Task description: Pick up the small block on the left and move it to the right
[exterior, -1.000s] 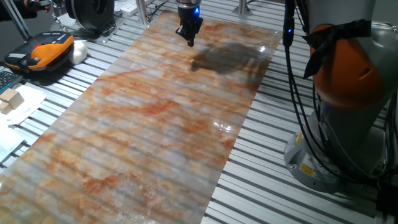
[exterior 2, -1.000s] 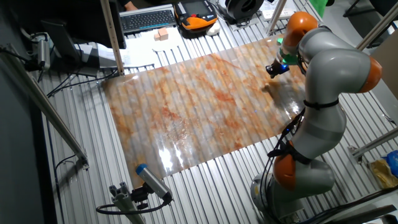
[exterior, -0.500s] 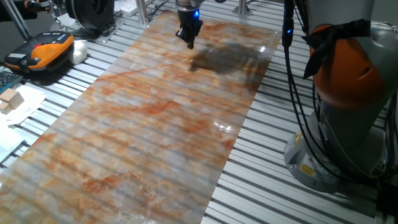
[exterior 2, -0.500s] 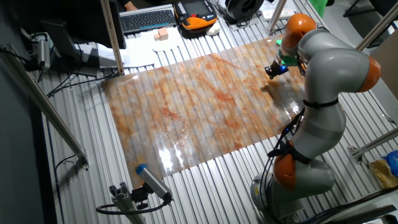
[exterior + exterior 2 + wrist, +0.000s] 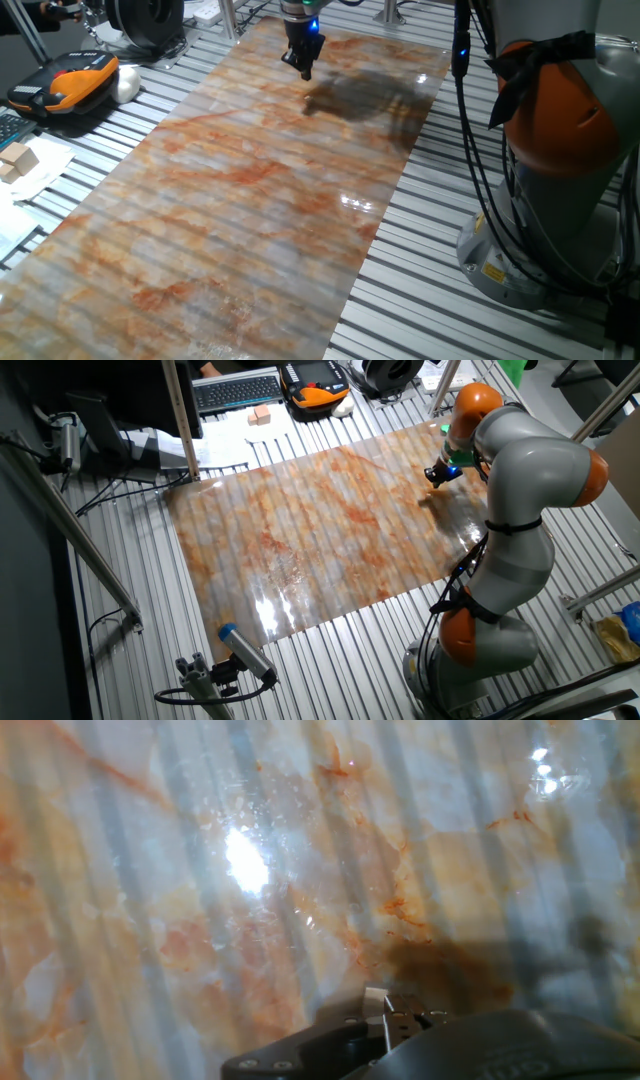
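Observation:
My gripper (image 5: pixel 304 68) hangs just above the far end of the marbled orange-and-grey mat (image 5: pixel 250 200), its two fingers drawn together into a point. Seen from the other fixed view, the gripper (image 5: pixel 433 477) is over the mat's right far corner, near the arm. In the hand view the dark fingers (image 5: pixel 350 1030) sit at the bottom edge, and nothing is pinched at their tips. A dark shadow lies on the mat right beside them. No small cube shows on the mat.
Pale wooden blocks on white paper (image 5: pixel 18 160) and an orange-black device (image 5: pixel 65 85) lie off the mat's left side. A keyboard (image 5: pixel 235 390) and an upright pole (image 5: pixel 180 420) stand behind the mat. The robot base (image 5: pixel 545 200) with its cables is on the right.
The gripper has come down slightly, still shut and over the same spot. Nothing else has moved.

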`<state>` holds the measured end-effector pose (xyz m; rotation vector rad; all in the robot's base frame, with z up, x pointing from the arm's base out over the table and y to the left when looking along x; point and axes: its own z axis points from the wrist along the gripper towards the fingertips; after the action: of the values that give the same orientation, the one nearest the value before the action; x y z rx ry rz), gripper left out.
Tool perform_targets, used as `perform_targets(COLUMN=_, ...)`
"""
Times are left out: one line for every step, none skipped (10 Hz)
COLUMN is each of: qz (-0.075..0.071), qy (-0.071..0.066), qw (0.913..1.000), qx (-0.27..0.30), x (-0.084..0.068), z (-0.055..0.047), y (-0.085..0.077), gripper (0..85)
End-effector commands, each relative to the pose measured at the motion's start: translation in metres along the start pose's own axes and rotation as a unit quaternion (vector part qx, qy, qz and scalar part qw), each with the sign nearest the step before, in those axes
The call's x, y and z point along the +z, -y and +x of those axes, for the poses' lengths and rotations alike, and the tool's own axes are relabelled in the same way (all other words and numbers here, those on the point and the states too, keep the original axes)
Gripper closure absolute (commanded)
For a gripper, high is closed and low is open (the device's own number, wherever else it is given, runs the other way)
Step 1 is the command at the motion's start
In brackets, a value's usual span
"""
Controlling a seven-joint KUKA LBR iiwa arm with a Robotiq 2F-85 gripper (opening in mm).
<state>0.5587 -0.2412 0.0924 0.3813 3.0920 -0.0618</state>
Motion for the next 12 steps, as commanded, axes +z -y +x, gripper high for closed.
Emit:
perform_targets(qz=0.0, qy=0.001, qw=1.0, qx=0.0, x=0.0, z=0.0, y=0.0, gripper=85.0)
perform_targets(qz=0.0, qy=0.001, qw=1.0, qx=0.0, x=0.001, z=0.0, y=0.0, gripper=68.0)
perform_targets(qz=-0.001, qy=0.001, qw=1.0, qx=0.001, x=0.002, z=0.0, y=0.0, gripper=68.0)
perform_targets(qz=-0.001, qy=0.001, qw=1.0, qx=0.002, x=0.002, z=0.0, y=0.0, gripper=68.0)
perform_targets(qz=-0.001, qy=0.001, qw=1.0, qx=0.002, x=0.002, z=0.0, y=0.0, gripper=68.0)
perform_targets(qz=0.0, qy=0.001, qw=1.0, qx=0.002, x=0.002, z=0.0, y=0.0, gripper=68.0)
perform_targets(qz=0.002, qy=0.001, qw=1.0, qx=0.003, x=0.003, z=0.0, y=0.0, gripper=51.0)
perform_targets(qz=0.003, qy=0.002, qw=1.0, qx=0.004, x=0.004, z=0.0, y=0.0, gripper=51.0)
perform_targets(qz=0.003, qy=0.002, qw=1.0, qx=0.004, x=0.006, z=0.0, y=0.0, gripper=51.0)
perform_targets(qz=0.0, qy=0.001, qw=1.0, qx=0.003, x=0.007, z=0.0, y=0.0, gripper=51.0)
perform_targets(qz=-0.004, qy=0.001, qw=1.0, qx=0.001, x=0.01, z=-0.001, y=0.0, gripper=51.0)
perform_targets(qz=-0.005, qy=0.002, qw=1.0, qx=0.001, x=0.013, z=-0.001, y=0.0, gripper=51.0)
